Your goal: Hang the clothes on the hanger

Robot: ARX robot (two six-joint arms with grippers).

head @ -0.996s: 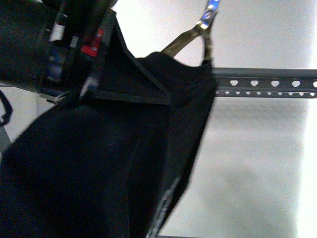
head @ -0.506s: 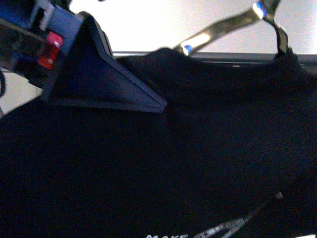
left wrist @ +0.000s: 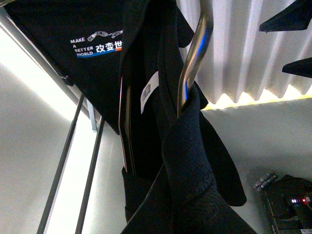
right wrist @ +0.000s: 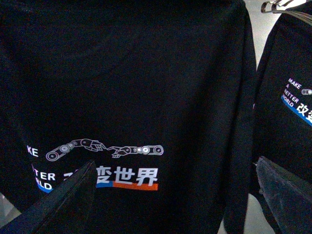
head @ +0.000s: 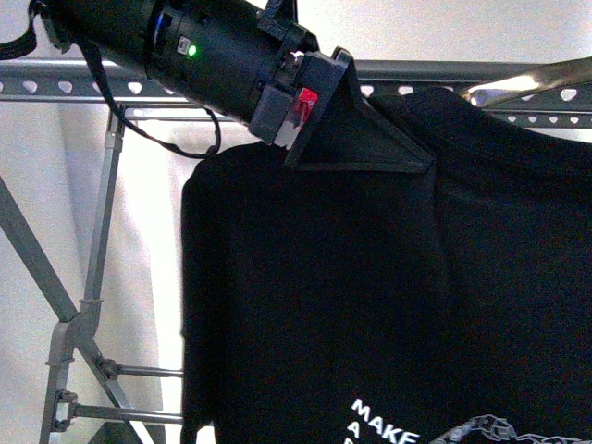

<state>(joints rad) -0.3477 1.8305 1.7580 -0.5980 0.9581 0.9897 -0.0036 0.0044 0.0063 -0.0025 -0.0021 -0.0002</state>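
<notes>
Front view, black T-shirt (head: pixel 370 296) hanging centre and right under the grey rack rail (head: pixel 55 74), left hand (head: pixel 356 139) upper centre at its shoulder, left wrist view, fingers (left wrist: pixel 287 19) closed bottom centre, T-shirt between, right wrist view, right hand (right wrist: pixel 175 162) spread wide, T-shirt filling the frame.

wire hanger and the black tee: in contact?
Touching. The left wrist view shows the wire hanger running straight into the black T-shirt, whose ribbed collar wraps round the metal with no gap.
</notes>
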